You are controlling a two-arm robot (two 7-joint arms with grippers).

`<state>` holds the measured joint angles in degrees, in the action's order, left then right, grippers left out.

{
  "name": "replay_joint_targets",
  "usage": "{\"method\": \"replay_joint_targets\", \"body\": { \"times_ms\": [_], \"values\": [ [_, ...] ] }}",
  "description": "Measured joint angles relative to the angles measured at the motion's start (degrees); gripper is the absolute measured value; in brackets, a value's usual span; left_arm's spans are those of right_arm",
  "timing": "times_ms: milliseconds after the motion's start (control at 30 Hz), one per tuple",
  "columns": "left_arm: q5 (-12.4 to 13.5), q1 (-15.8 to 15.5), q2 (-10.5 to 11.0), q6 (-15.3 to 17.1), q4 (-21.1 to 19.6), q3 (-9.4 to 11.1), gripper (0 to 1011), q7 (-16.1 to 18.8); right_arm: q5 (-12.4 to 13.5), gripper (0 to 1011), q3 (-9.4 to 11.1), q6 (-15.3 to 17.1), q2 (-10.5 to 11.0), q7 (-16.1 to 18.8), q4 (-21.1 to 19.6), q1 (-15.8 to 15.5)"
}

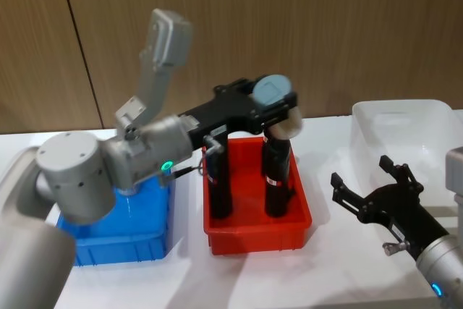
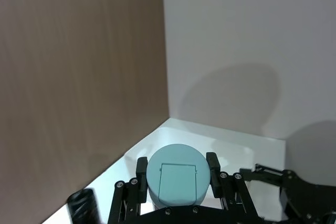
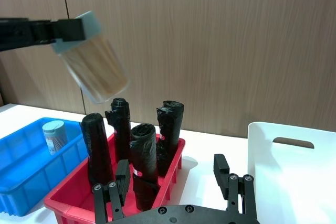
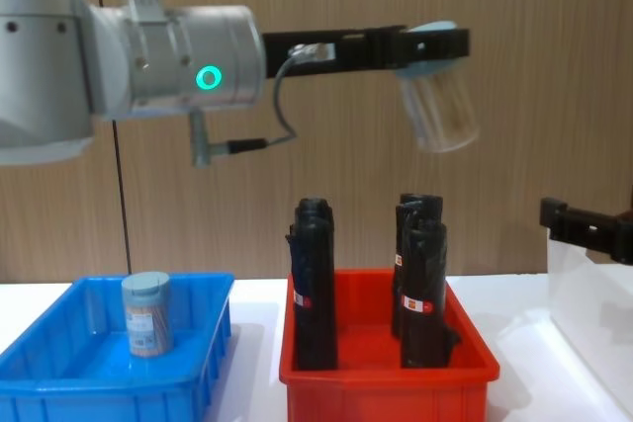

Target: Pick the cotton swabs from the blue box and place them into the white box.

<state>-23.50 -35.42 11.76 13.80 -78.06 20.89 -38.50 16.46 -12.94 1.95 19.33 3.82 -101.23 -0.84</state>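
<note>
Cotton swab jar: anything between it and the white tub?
Nothing visible blocks it. The clear, blue-lidded cotton swab jar, clamped in the left gripper, hangs above the black rolls in the red plastic bin, clear of their tops. The open right gripper sits lower, in front of the translucent white tub.

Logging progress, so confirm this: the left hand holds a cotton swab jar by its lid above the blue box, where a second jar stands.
One error: the chest view shows the left hand holding the cotton swab jar by its lid above the red bin, not the blue box. A second jar does stand in the blue box. The right hand hangs open by the white box.
</note>
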Motion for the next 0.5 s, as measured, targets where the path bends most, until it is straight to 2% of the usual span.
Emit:
{"method": "replay_joint_targets", "body": {
  "times_ms": [200,500],
  "values": [
    [-0.4,-3.6,-2.2,0.8,4.5,0.8,671,-3.7,0.0,1002,0.0,0.0,0.0,0.0,0.0,0.0],
    [-0.5,-6.3,-3.8,1.5,7.8,1.3,671,-6.2,0.0,1001,0.0,0.0,0.0,0.0,0.0,0.0]
  ]
}}
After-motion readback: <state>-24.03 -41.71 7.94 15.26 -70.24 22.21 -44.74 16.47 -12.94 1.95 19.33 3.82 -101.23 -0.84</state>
